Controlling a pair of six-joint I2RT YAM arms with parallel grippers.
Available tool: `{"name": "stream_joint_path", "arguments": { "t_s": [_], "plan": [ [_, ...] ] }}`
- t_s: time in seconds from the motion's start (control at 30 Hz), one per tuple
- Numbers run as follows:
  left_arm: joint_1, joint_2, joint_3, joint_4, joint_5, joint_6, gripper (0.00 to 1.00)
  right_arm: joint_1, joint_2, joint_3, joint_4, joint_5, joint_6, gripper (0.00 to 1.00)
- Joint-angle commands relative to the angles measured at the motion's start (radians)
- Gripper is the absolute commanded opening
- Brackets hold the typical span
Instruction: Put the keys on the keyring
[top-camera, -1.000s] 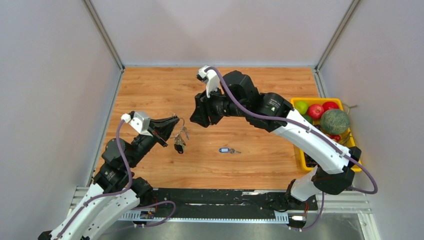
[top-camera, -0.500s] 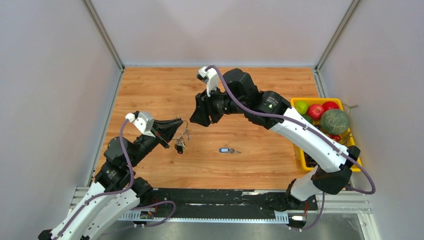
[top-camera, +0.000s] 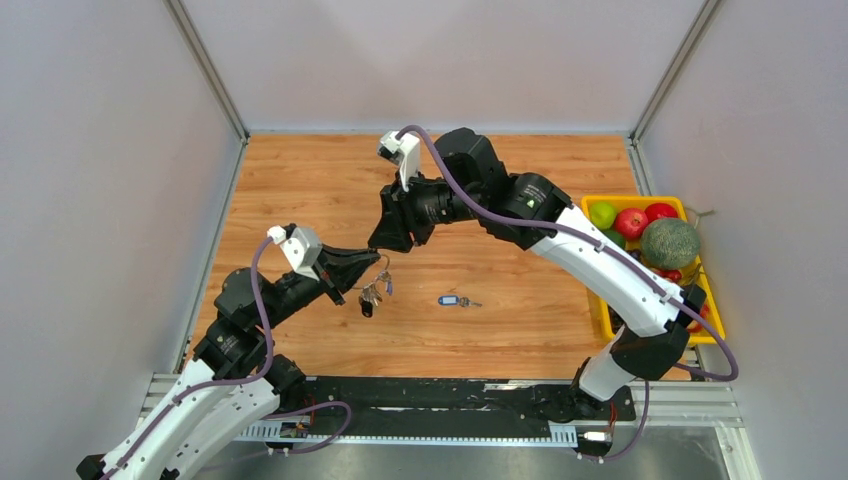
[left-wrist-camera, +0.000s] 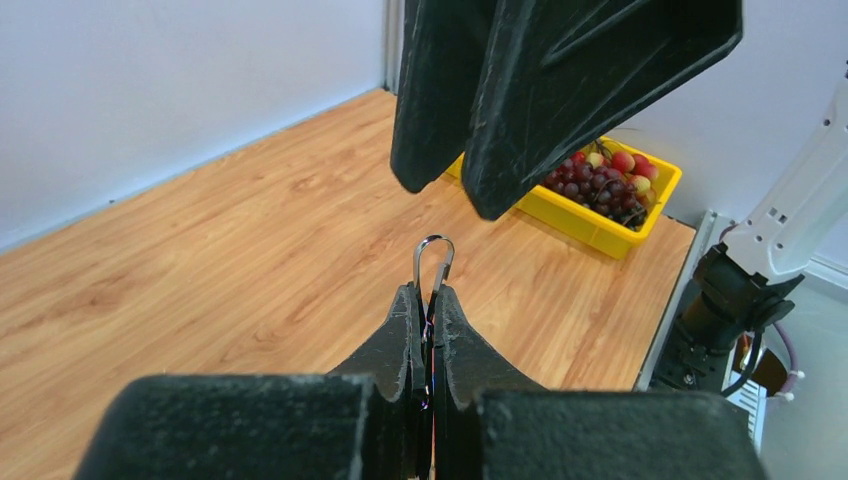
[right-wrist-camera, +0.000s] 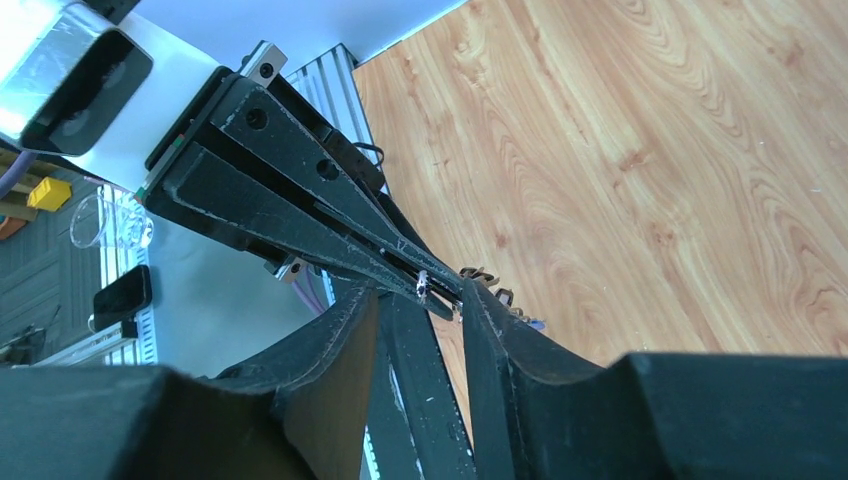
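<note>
The wooden bench (top-camera: 300, 180) fills the middle of the top view, with a yellow bin (top-camera: 625, 198) of fruit at its right edge. The two arms meet left of centre.

The left tool (top-camera: 378, 258) is clenched on the keyring (left-wrist-camera: 433, 262). Its wire loop pokes out past the fingertips in the left wrist view, and a bunch of keys (top-camera: 370, 295) dangles below.

The right tool (top-camera: 378, 240) hangs just above that tip, fingers parted and grasping nothing. In its own wrist view they seem to flank the left tool's point.

One loose key (top-camera: 453, 300) with a blue tag lies flat on the bench, to the lower right of both tools, long axis running left to right. Both tools are about equally near it, but only the right one is free, so I judge fetching it falls to the right arm.
</note>
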Motion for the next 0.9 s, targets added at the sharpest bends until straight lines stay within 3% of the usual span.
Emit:
{"name": "stream_joint_path", "arguments": {
  "t_s": [0.0, 0.87],
  "plan": [
    [0.003, -0.003, 0.039, 0.043, 0.04, -0.002, 0.0, 0.005, 0.017, 0.04, 0.003, -0.045, -0.005, 0.39],
    [0.003, -0.014, 0.035, 0.044, 0.017, 0.0, 0.0, 0.006, 0.05, 0.061, -0.039, -0.074, -0.008, 0.21]
  ]
}}
